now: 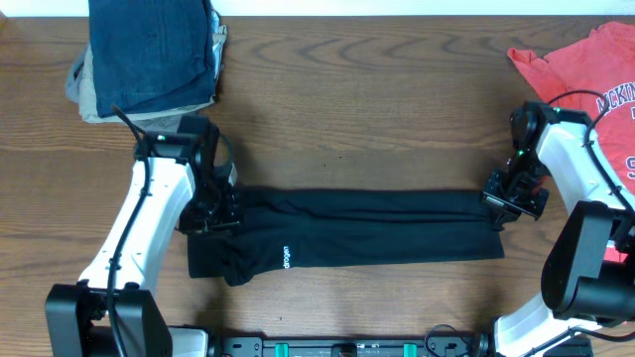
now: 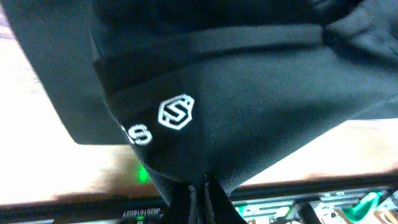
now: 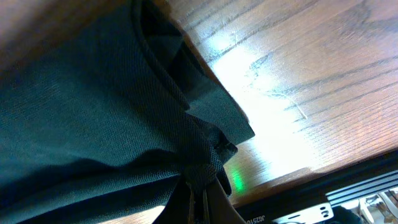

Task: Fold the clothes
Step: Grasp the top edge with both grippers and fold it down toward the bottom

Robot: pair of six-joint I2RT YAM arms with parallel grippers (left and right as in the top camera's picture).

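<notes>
1 black T-shirt (image 1: 377,233), 1 coral-red T-shirt (image 1: 580,79) upper right, 1 stack of folded garments (image 1: 149,55) upper left, 2 arms: left arm (image 1: 149,213), right arm (image 1: 571,149).

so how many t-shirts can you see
2: black T-shirt stretched across mid-table; red T-shirt at the far right edge. The folded pile far left may hide more.

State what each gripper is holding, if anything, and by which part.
Both are shut on the black T-shirt, folded into a long band: the left gripper pinches fabric at its left end, the right gripper at its right end.
</notes>
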